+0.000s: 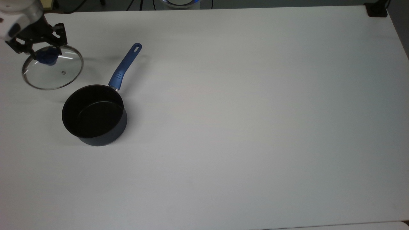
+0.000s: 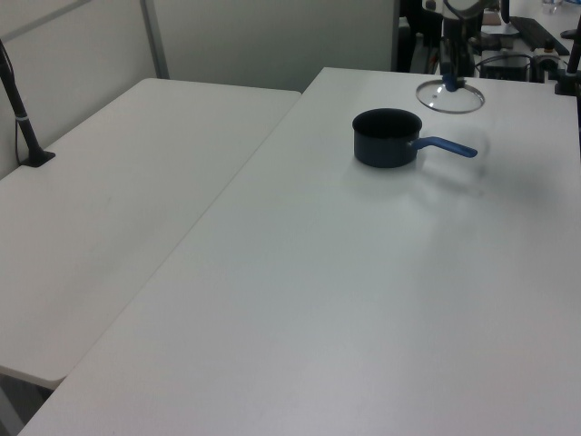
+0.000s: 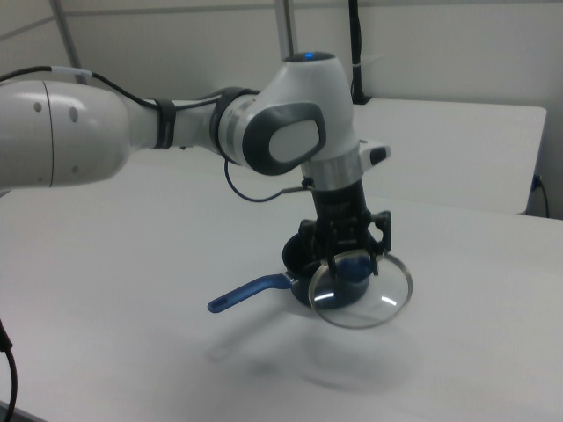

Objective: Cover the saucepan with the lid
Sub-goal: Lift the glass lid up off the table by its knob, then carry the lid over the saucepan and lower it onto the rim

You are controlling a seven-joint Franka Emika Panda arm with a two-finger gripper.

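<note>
In the top view, the gripper (image 1: 44,48) is at the far left. Its black fingers are closed tight on the blue knob (image 1: 47,57) of the lid (image 1: 52,67). The lid is up in the air, off the white table (image 1: 243,121). It hangs to the upper left of the saucepan (image 1: 94,114), and the two do not touch. Nothing stands between them.

The lid is round clear glass with a thin metal ring around it. It has a tiny hole near the middle. You can see the table right through it.

The saucepan sits on the table with its top open. It is dark blue outside and black inside. Its long blue handle (image 1: 125,66) points up and to the right, with a hole at the end.

A small black thing (image 1: 376,9) sits at the table's far right corner.

In the left view, a second white table (image 2: 118,209) is on the left. A black post (image 2: 20,109) stands on it.

In the right view, the lid (image 3: 361,292) covers part of the saucepan (image 3: 303,264). The arm (image 3: 176,123) is cut off at the right view's left edge.
</note>
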